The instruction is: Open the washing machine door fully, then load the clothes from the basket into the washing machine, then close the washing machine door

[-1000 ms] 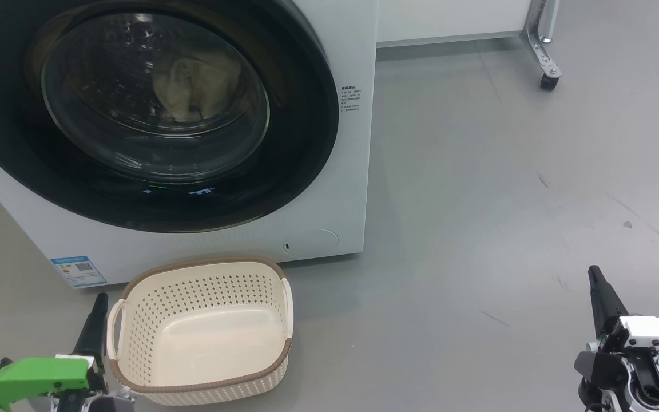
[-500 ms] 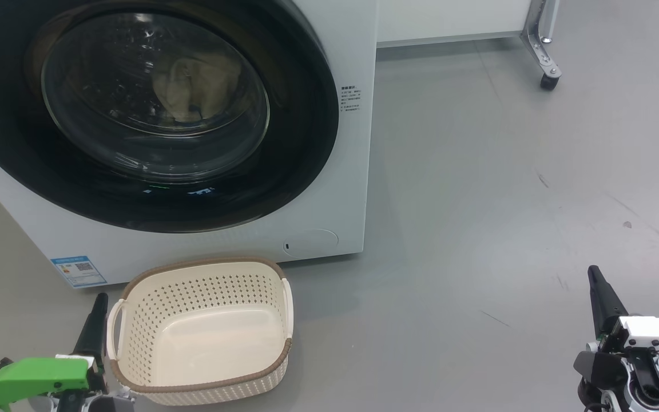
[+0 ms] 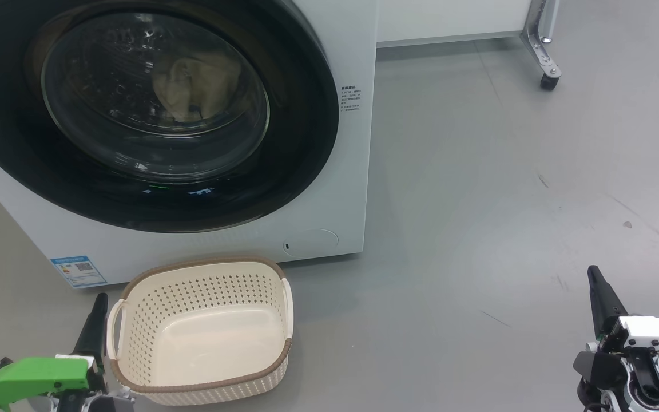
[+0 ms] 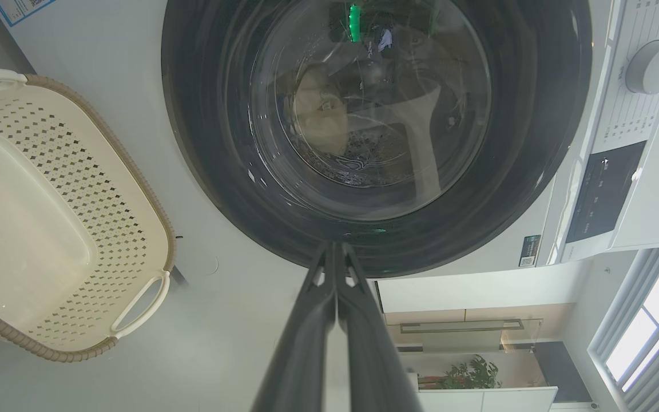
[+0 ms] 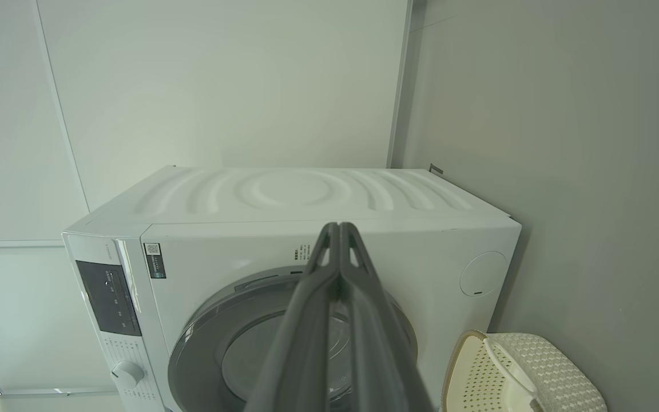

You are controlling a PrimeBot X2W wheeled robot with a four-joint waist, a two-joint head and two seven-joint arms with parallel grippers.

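Note:
The washing machine (image 3: 341,189) fills the upper left of the head view, and its black-rimmed door (image 3: 284,166) lies flush against its front, closed. Through the glass, pale cream clothes (image 3: 198,86) lie in the drum, also seen as clothes (image 4: 321,114) in the left wrist view. The cream basket (image 3: 152,320) stands on the floor just in front of the machine with nothing in it. My left gripper (image 3: 99,303) is shut and empty, right beside the basket's left handle. Far off at the lower right, my right gripper (image 3: 594,274) is shut and empty above the floor.
Grey floor (image 3: 478,200) stretches to the right of the machine. A metal leg with a caster (image 3: 550,80) stands at the back right, under a white unit (image 3: 449,23). The control dial (image 4: 652,66) sits on the machine's panel.

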